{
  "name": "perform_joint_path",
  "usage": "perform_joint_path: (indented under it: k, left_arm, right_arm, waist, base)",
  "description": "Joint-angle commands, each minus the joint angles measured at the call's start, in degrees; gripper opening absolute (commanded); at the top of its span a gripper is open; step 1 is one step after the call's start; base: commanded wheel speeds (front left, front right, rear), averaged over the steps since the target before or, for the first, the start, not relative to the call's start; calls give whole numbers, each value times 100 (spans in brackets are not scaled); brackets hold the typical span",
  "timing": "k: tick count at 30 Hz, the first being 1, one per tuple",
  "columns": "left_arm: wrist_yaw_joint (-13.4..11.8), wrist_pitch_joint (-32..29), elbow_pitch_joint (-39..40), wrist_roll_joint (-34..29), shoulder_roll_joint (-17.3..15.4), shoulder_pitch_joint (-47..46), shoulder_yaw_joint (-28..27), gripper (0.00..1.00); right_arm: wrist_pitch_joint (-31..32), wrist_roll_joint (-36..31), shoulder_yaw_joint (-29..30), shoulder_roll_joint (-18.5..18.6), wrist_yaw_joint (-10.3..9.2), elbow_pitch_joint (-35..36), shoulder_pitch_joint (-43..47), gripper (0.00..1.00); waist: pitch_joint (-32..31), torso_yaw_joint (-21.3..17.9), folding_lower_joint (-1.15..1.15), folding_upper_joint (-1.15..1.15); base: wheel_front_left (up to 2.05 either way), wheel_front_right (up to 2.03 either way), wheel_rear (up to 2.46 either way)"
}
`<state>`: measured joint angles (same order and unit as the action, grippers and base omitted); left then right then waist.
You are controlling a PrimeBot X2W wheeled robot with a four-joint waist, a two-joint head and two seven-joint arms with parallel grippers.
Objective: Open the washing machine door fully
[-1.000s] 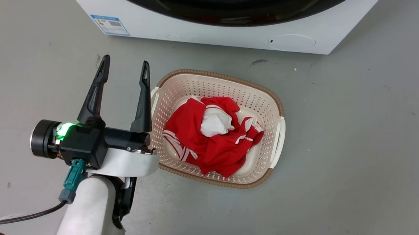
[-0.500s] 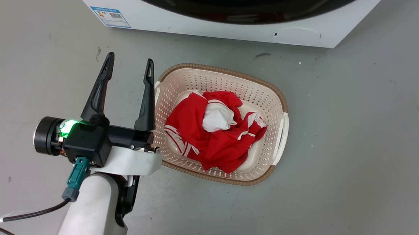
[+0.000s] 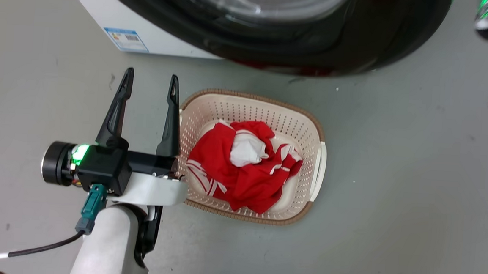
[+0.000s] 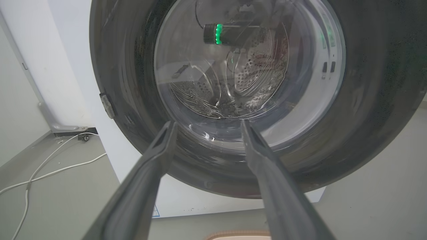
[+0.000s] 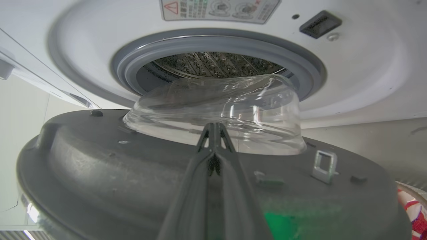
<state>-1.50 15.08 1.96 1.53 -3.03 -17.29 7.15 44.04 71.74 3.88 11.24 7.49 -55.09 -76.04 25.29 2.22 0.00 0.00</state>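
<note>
The right gripper (image 5: 213,128), fingers pressed together with nothing between them, sits behind the washing machine door (image 5: 100,173). Its tips are at the foot of the clear glass bowl (image 5: 217,110) and seem to lie on the dark inner face. The door stands partly swung out from the grey-rimmed drum opening (image 5: 213,63), so the push, as I judge it, must go outward, away from the machine. The left gripper (image 3: 150,76), spread wide and empty, faces the door's glossy outer side from well apart, beside the laundry basket (image 3: 250,96); the right arm is nearer.
</note>
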Motion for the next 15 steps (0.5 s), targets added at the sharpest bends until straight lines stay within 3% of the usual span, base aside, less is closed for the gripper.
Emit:
perform_joint_path:
  k: [1, 15]
  left_arm:
    - [19, 13, -23, -26, -4, 97, -18, 100]
    - [80, 13, -294, 61, -38, 804, -151, 100]
  right_arm:
    - [116, 37, -54, -103, 0, 39, 205, 0]
    - [976, 294, -336, -545, -1, 802, 1979, 0]
  waist:
    - [-130, -29, 0, 0]
    - [-1315, -105, 0, 0]
  base:
    - [0, 0, 0]
    - [0, 0, 0]
